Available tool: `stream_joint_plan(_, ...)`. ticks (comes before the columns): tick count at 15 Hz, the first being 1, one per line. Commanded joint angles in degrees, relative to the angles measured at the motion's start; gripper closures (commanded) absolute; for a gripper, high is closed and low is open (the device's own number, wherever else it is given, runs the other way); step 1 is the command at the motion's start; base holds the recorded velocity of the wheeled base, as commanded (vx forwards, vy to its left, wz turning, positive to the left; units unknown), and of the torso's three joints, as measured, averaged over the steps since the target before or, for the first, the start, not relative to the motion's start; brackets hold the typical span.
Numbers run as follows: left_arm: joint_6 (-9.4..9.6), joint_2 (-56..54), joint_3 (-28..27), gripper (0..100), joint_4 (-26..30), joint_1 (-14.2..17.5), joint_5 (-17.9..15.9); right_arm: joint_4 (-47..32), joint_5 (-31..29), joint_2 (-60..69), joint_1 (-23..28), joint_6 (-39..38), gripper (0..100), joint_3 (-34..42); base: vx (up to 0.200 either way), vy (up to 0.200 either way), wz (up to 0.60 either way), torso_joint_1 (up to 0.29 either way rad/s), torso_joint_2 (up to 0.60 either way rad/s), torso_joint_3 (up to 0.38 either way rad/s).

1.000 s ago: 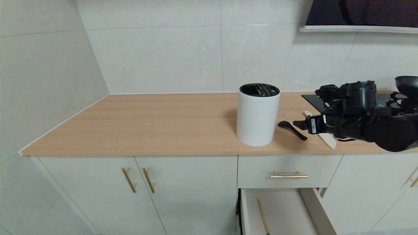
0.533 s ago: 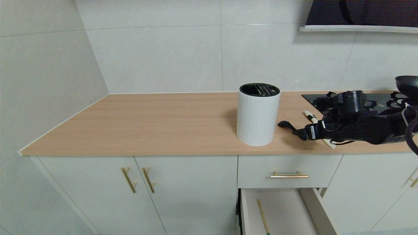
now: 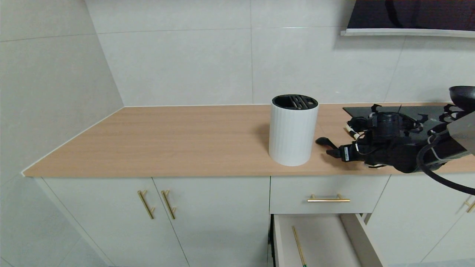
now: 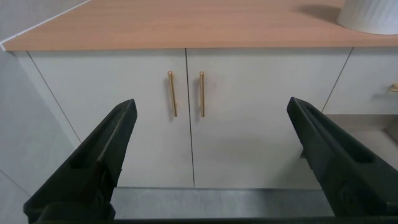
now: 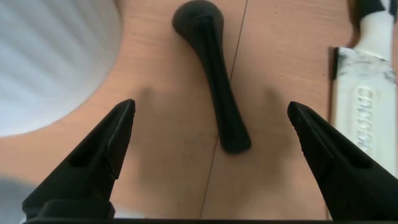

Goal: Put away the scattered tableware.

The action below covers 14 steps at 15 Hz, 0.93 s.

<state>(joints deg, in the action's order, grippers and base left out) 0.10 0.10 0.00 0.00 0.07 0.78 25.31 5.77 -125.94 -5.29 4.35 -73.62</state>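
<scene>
A small black spoon [image 3: 324,141] lies on the wooden counter just right of the white ribbed utensil holder [image 3: 293,129]. My right gripper [image 3: 335,152] hovers low over the spoon's handle end, open, with the spoon [image 5: 211,68] lying between and ahead of its fingers [image 5: 87,168]. A white-handled knife [image 5: 364,106] lies beside the spoon, mostly hidden behind the arm in the head view. My left gripper [image 4: 211,168] is open and empty, down in front of the cabinet doors [image 4: 186,93].
The lower drawer [image 3: 352,233] under the counter is pulled open with chopsticks [image 3: 298,246] inside. A black cooktop [image 3: 408,110] with a dark pan [image 3: 462,94] sits at the far right. The counter's left stretch [image 3: 167,137] is bare wood.
My right arm has dropped lower and moved left toward the spoon, now covering most of the knife. The spoon and the holder have not moved.
</scene>
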Motion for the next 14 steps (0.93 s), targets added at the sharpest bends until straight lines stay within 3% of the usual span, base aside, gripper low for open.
stream_joint_plan(1, -0.01, -0.01, 0.0, 0, 0.0, 0.01, 0.01, 0.18, 0.03, -1.94, -0.16, 0.04, 0, -0.38, 0.0, 0.0, 0.0, 0.0, 0.0, 0.0)
stream_joint_plan(14, -0.01, -0.01, 0.0, 0, 0.0, 0.01, 0.01, 1.5, -1.02, -3.52, -0.16, -0.05, 0, -1.97, 0.0, 0.0, 0.0, 0.0, 0.0, 0.0)
